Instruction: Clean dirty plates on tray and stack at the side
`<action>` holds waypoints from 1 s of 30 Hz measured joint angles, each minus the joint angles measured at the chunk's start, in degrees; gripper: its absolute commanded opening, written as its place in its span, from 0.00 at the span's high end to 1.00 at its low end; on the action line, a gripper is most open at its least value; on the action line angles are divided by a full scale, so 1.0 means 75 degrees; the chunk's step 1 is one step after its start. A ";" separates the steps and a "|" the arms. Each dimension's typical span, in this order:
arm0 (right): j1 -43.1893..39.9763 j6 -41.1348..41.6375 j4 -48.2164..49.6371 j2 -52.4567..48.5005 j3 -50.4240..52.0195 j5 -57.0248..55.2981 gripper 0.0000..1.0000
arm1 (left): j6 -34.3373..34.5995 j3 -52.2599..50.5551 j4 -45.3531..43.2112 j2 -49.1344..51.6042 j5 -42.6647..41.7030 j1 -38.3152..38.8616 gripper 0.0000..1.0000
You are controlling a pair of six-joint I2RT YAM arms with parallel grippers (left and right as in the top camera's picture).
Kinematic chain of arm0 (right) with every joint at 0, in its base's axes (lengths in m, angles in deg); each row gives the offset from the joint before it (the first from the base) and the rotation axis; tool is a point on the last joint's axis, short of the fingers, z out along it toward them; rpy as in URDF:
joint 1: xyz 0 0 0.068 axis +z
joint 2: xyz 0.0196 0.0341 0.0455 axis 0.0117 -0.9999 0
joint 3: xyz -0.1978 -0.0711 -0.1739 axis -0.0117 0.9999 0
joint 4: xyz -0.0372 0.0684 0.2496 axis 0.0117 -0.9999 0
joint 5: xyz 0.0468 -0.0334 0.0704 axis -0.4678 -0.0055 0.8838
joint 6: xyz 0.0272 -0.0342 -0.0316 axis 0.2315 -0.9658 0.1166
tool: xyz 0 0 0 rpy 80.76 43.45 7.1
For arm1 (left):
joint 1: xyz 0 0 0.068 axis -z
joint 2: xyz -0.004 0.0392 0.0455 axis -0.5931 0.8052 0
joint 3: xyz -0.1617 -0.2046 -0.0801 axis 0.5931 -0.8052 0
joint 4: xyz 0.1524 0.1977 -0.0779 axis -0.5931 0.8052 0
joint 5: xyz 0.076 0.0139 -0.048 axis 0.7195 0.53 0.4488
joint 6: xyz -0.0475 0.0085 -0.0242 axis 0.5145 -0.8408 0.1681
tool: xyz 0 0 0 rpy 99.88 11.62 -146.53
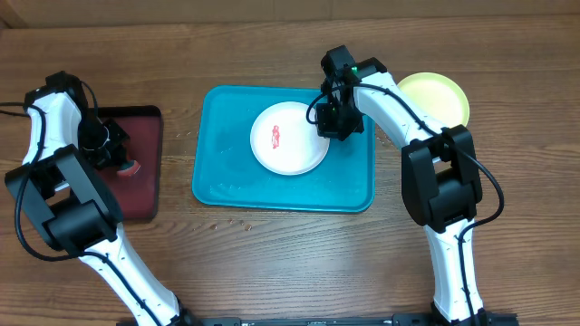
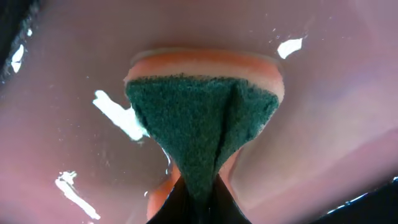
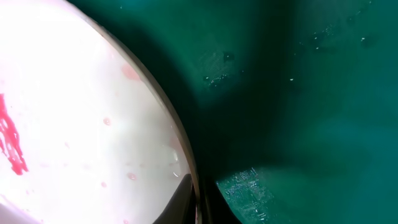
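Observation:
The white plate (image 1: 285,140) with a red smear lies in the turquoise tray (image 1: 227,181). My right gripper (image 1: 333,122) is shut on the plate's right rim. In the right wrist view the fingers (image 3: 200,202) pinch the rim of the white plate (image 3: 81,106) above the tray floor (image 3: 298,93). The yellow-green plate (image 1: 439,95) lies on the table right of the tray, with no smear showing. The light blue plate is out of view. My left gripper (image 1: 116,156) is shut on a sponge (image 2: 202,118), orange with a green scouring face.
The small dark red tray (image 1: 140,195) sits at the left under the sponge, and its wet floor shows in the left wrist view (image 2: 336,93). Bare wooden table lies in front of both trays.

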 measured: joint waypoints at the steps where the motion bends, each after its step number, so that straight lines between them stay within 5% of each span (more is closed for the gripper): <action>1: 0.0000 0.0000 0.0009 0.0000 0.0000 0.0000 0.96 | 0.0003 -0.0003 -0.0055 0.0000 -0.0003 0.0000 0.93; 12: 0.0000 0.0003 0.0035 0.0000 0.0000 0.0003 0.96 | 0.0122 -0.0405 -0.0291 -0.0099 -0.0003 -0.0003 0.96; 23: 0.0000 0.0003 0.0047 0.0000 0.0000 0.0000 0.96 | 0.0114 0.2372 0.1973 -0.0087 -0.0146 0.0000 0.96; 30: 0.0000 0.0003 0.0271 0.0000 0.0000 0.0000 0.96 | 0.0114 0.2308 0.1722 -0.0131 -0.0251 0.0003 0.96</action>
